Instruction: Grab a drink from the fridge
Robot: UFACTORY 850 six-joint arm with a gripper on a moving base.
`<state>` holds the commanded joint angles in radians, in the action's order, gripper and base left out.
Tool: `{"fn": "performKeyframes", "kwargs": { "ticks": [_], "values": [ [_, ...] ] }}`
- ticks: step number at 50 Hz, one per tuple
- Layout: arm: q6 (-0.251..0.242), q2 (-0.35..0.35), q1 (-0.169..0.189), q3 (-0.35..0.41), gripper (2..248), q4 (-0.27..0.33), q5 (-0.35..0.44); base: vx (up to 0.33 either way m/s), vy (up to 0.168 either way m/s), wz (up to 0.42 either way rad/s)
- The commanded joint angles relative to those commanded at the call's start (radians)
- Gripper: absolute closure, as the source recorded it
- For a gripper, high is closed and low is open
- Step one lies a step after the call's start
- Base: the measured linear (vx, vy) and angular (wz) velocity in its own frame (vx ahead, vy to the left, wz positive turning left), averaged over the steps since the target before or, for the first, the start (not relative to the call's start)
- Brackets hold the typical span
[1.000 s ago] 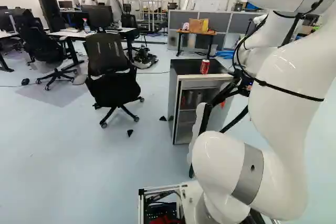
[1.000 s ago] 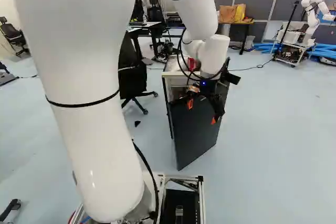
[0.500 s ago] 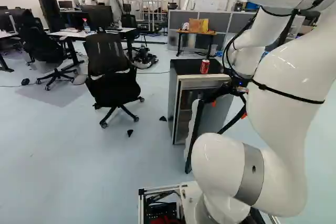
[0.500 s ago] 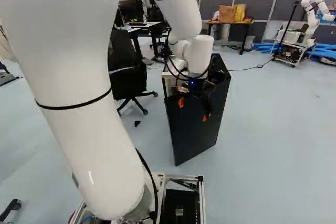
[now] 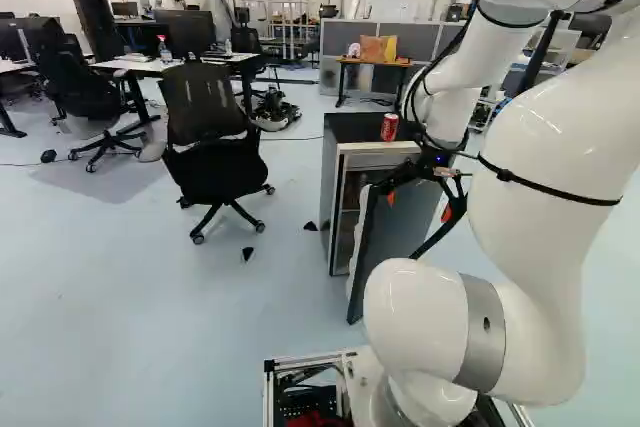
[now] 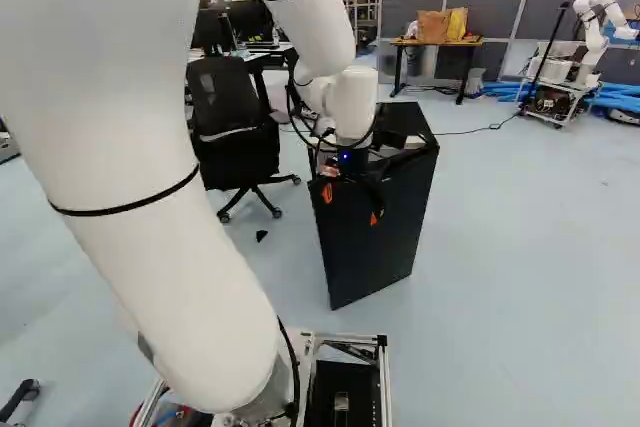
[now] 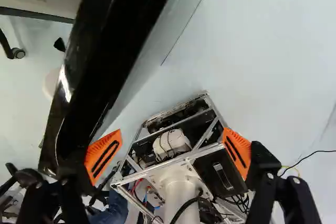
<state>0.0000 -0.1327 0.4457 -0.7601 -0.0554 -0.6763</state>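
The gripper (image 5: 418,205) is at the open door (image 5: 398,232) of the fridge (image 5: 383,160) in the left base view. The right base view has the gripper (image 6: 350,205) in front of the door's dark outer face (image 6: 375,247). Seen from the wrist, the gripper (image 7: 170,155) is open with nothing gripped; one finger (image 7: 103,156) lies close along the door's black edge (image 7: 100,56), contact unclear, the other is off to the side. A red can (image 5: 389,127) stands upright on the fridge top. Part of the interior (image 5: 352,192) shows past the door; its contents are unclear.
An office chair (image 5: 207,137) stands left of the fridge in the left base view. Behind are a table with bags (image 5: 375,62) and grey partitions. Another robot (image 6: 590,32) stands far right in the right base view. The base frame (image 7: 173,156) shows below the gripper.
My gripper has moved left in both base views. The fridge door has swung with it toward the fridge body, covering more of the interior. The base has stayed put.
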Motion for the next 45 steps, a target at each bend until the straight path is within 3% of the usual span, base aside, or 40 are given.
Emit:
{"fn": "performKeyframes", "kwargs": {
  "ticks": [20,45],
  "values": [
    [0.0,0.007,-0.09,0.008,3,0.0,0.026,0.0,0.0,0.0],
    [0.0,-0.058,-0.104,-0.07,3,0.003,0.066,0.0,0.0,0.0]
  ]
}}
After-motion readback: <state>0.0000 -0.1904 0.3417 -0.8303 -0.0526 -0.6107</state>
